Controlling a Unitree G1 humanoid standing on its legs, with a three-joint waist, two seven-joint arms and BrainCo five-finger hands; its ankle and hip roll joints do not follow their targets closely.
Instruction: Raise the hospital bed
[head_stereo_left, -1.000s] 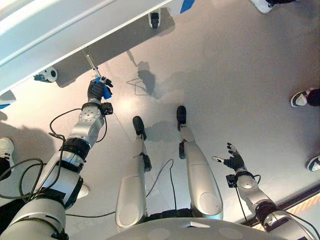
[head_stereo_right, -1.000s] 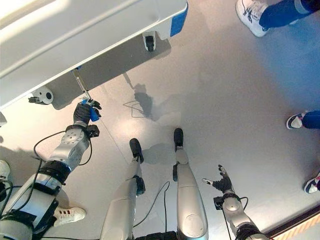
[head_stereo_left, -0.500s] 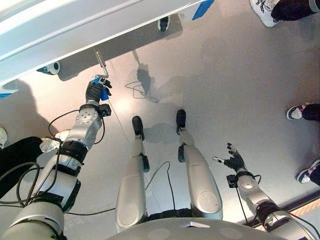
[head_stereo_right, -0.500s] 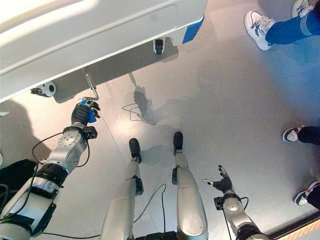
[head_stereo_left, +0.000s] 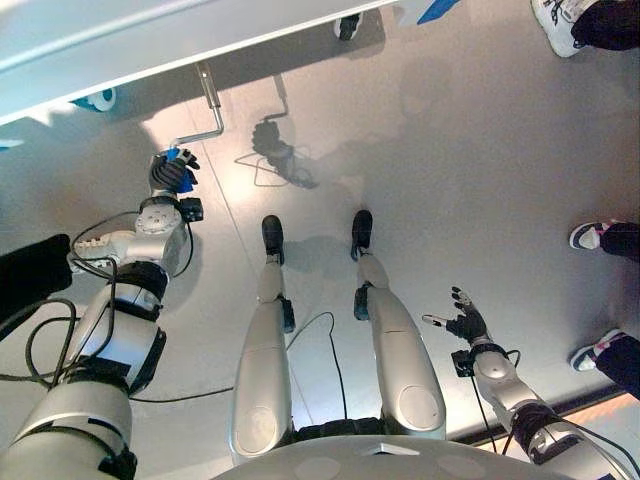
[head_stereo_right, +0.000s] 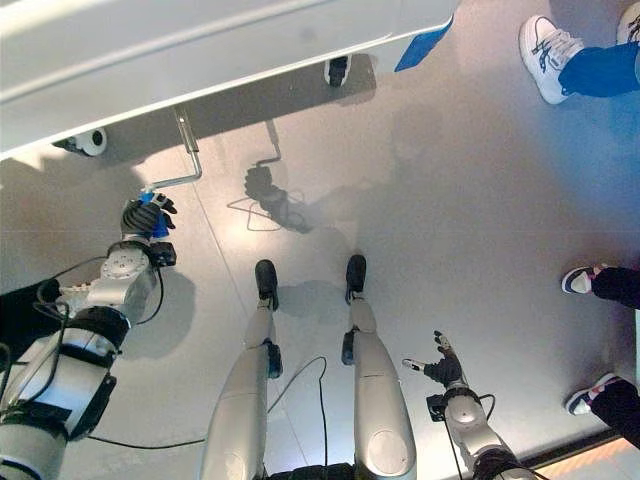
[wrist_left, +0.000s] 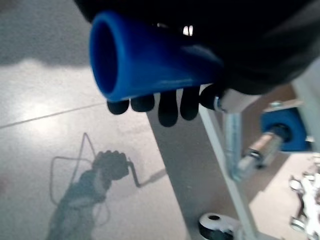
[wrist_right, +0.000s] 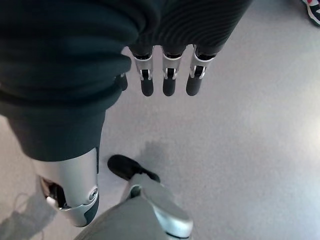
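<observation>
The white hospital bed (head_stereo_left: 150, 35) runs across the top of both eye views. A metal crank (head_stereo_left: 212, 105) sticks out from under its edge and bends left to a blue grip (head_stereo_left: 177, 155). My left hand (head_stereo_left: 168, 176) is shut on that grip. In the left wrist view the blue grip (wrist_left: 150, 60) lies across the palm and the dark fingertips (wrist_left: 167, 107) curl round it. My right hand (head_stereo_left: 465, 323) hangs low on the right, away from the bed, with its fingers (wrist_right: 167, 82) straight and holding nothing.
Bed casters stand on the grey floor at the left (head_stereo_left: 100, 98) and at the top middle (head_stereo_left: 347, 25). People's shoes show at the top right (head_stereo_left: 560, 15) and along the right edge (head_stereo_left: 598, 236). A person's dark leg (head_stereo_left: 30, 275) is close to my left arm.
My left hand has swung left with the blue grip, so the crank now shows as a bent arm instead of pointing straight at the hand. The bed has shifted in the eye views. The right hand has kept still.
</observation>
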